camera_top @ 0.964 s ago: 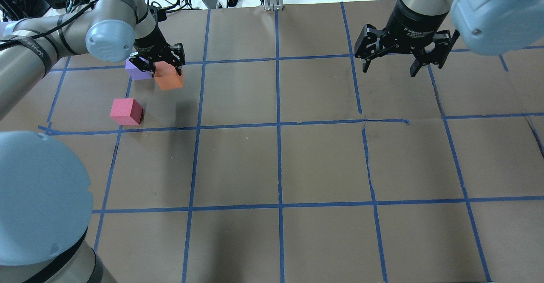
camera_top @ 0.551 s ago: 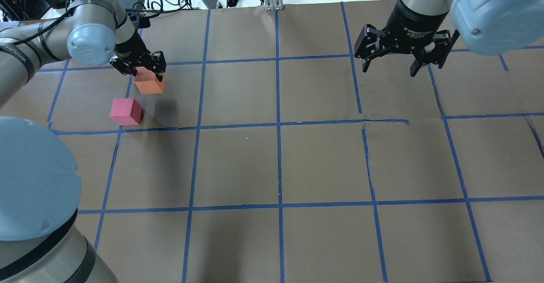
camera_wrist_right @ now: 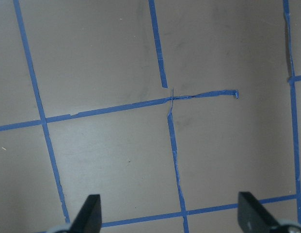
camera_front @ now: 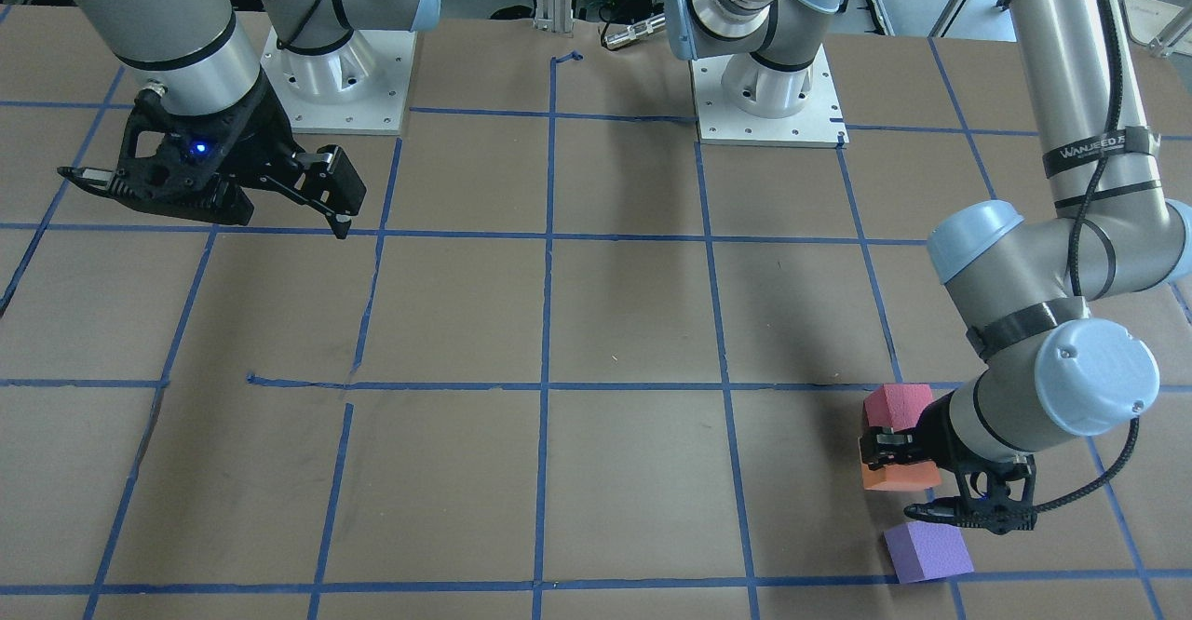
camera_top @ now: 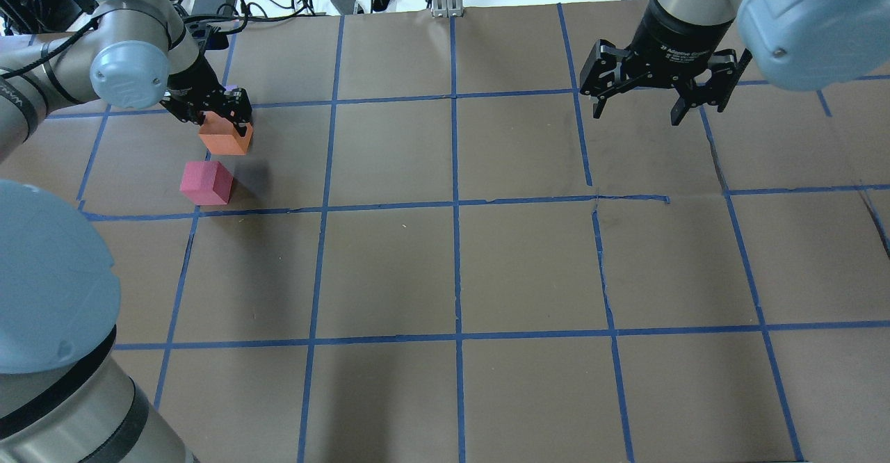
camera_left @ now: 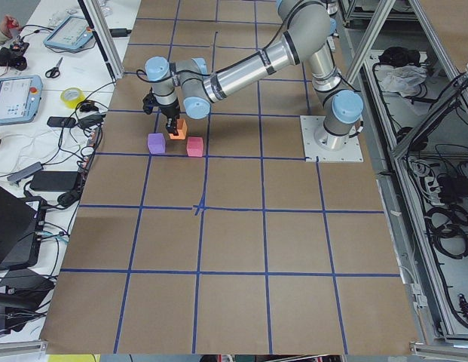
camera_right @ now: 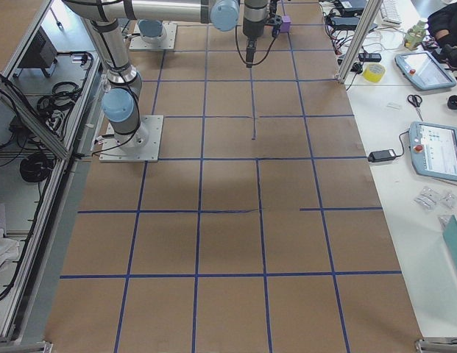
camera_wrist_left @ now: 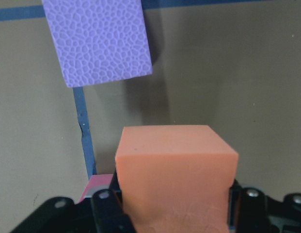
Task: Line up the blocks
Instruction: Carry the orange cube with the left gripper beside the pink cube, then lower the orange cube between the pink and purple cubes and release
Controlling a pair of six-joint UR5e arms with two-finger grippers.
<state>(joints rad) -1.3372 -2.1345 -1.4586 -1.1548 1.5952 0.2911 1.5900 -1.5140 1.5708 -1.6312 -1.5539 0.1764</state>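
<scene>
So compared to a second ago, the left gripper (camera_top: 224, 124) has swung toward the robot's left with the orange block (camera_top: 226, 140) pinched between its fingers. It's now over the gap between the other two.

Starting closest to the robot, the pinkish-red block (camera_top: 206, 183) sits on the brown paper on its own with nothing touching it. Just past it is the orange one, clamped in the gripper. Farther out is the purple block (camera_front: 927, 551), also loose on the table.

I'd say we're mid-placement of the middle cube. The next move would be to lower it straight down in line with its two neighbours, then let go without nudging either. Purple looks a bit off the pink-orange line in the front view, so it may need a tweak afterwards.

The right gripper (camera_top: 638, 115) is way off on the other side, fingers spread wide, holding nothing.

Hard bits: from overhead the left gripper covers nearly all of the purple block. I also can't tell exactly how far the orange one's bottom is above the paper.
</scene>
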